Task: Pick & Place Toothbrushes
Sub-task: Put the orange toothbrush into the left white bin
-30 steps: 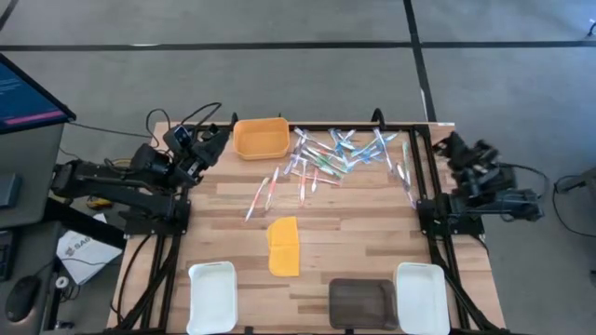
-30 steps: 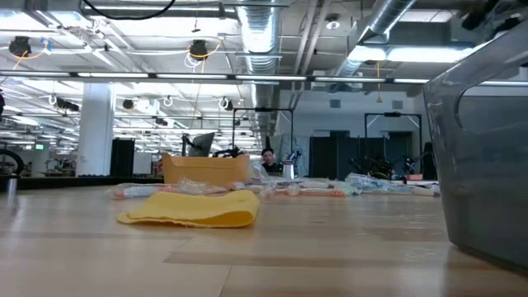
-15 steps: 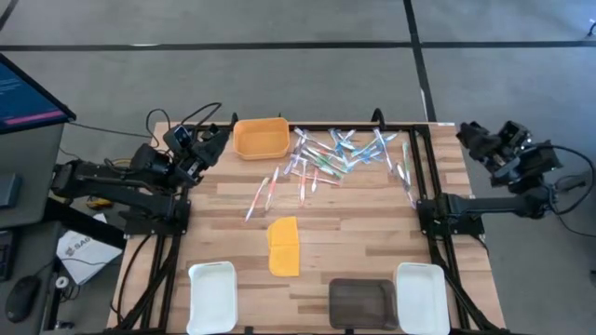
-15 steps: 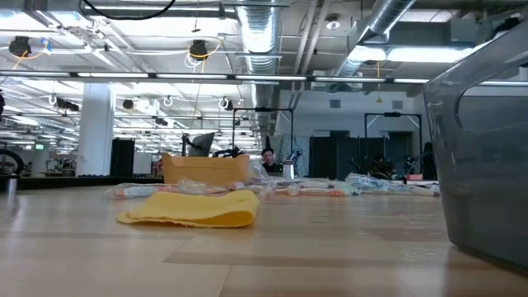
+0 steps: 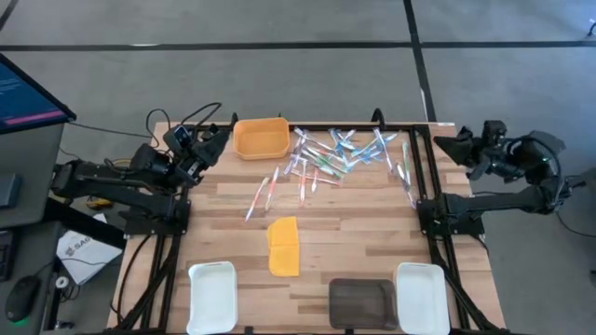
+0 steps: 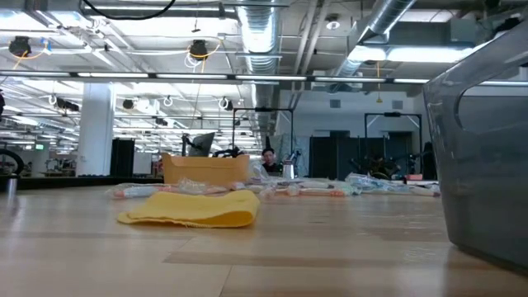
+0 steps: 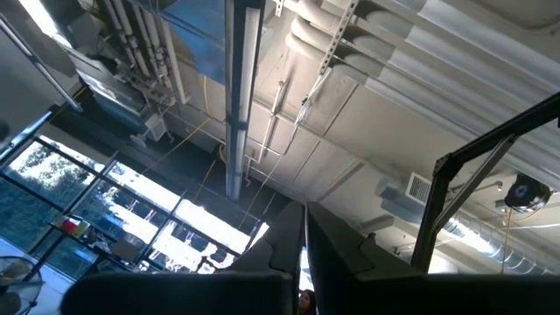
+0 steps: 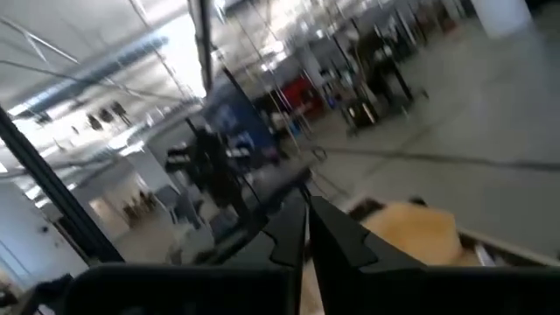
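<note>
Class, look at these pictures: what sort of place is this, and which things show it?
Probably a large industrial robotics lab: exposed ceiling ducts, a wooden worktable with two mounted arms, and rows of workstations beyond.

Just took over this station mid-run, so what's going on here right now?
Nothing is being handled yet. The toothbrushes lie scattered across the far middle of the table, beside an orange bin, with a yellow-orange cloth flat at the centre. Two white trays and a dark bin wait along the near edge. The left gripper sits shut at the far-left corner, holding nothing. The right gripper is shut too, raised off the table's right edge.
</note>
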`<action>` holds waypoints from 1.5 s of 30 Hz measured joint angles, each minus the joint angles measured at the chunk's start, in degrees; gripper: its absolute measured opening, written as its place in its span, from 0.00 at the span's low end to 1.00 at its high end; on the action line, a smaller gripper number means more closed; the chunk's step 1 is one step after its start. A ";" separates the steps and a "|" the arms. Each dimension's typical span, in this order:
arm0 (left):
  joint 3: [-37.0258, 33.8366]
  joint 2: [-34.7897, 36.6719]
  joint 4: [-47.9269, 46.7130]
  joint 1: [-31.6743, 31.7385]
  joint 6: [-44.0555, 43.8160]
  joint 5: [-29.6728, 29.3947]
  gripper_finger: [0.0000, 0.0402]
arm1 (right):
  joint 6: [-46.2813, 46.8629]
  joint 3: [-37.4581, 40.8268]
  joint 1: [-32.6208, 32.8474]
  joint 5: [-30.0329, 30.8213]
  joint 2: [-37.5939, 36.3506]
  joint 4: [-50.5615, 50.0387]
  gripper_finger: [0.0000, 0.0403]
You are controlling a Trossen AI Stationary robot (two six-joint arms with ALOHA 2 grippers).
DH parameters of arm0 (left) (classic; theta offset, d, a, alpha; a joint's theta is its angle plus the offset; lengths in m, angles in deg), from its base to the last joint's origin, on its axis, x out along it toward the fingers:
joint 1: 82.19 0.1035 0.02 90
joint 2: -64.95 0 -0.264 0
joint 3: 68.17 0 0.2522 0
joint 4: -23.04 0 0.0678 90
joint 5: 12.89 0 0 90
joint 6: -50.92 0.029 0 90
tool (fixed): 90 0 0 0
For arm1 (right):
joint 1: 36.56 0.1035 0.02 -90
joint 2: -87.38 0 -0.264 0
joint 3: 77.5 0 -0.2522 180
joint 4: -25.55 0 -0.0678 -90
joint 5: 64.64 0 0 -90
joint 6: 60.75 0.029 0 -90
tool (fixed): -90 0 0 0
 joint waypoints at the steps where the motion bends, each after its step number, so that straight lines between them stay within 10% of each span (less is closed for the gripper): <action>1: 0.00 0.00 0.01 0.00 0.00 -0.01 0.03 | 0.55 -0.34 0.00 0.00 0.40 -1.20 0.04; 45: 0.00 0.00 0.05 0.00 0.02 -0.02 0.03 | 6.86 -0.69 0.00 -0.09 1.03 -6.45 0.04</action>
